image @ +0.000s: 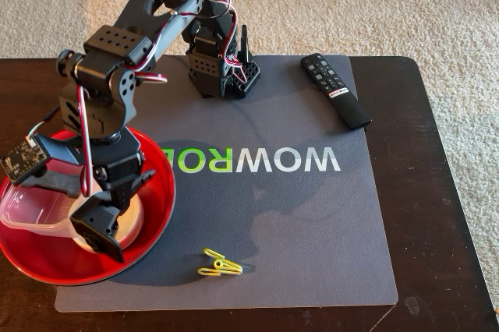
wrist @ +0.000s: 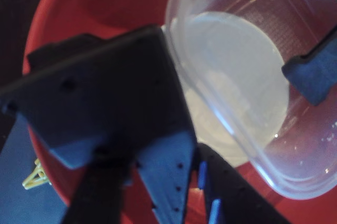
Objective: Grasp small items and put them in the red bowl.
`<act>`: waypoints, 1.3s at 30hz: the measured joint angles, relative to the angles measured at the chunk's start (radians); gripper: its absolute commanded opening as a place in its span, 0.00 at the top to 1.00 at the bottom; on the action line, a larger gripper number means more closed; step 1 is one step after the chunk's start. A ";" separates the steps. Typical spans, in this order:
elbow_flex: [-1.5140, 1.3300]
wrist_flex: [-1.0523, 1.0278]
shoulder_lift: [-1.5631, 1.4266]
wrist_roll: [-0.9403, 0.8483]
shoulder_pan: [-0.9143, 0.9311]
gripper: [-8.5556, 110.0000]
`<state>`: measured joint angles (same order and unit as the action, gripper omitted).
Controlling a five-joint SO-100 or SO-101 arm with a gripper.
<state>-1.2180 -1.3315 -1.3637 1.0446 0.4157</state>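
The red bowl [image: 160,192] sits at the left of the mat; it also fills the wrist view [wrist: 105,3]. A clear plastic container [image: 35,211] lies in it, shown large in the wrist view [wrist: 295,161]. My gripper [image: 78,215] hangs over the bowl, open, with its jaws spread on either side of the container's near rim [wrist: 226,50]. One black fingertip [wrist: 310,74] is over the container. I cannot tell whether the jaws touch it. Two yellow clips [image: 219,263] lie on the mat to the right of the bowl, and one shows in the wrist view [wrist: 35,177].
A black TV remote [image: 335,89] lies at the back right of the grey mat [image: 312,223]. The arm's base [image: 222,71] stands at the back centre. The dark table [image: 444,215] ends at the mat's back edge and some way past its right edge, with carpet beyond.
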 measured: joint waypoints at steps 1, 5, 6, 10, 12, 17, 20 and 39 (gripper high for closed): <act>0.000 -0.008 0.000 0.005 0.000 0.68; 0.000 -0.043 0.000 0.014 0.000 0.68; 0.005 -0.054 0.000 0.014 0.000 0.68; 0.008 -0.104 -0.067 0.015 -0.003 0.68; -0.003 -0.121 -0.149 0.015 -0.023 0.68; -0.034 -0.196 -0.360 0.021 -0.169 0.68; -0.048 -0.293 -0.456 0.055 -0.285 0.68; -1.123 -0.173 -0.934 -0.003 -1.522 0.66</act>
<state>-2.3409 -1.5048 -2.2979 1.0416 -1.1060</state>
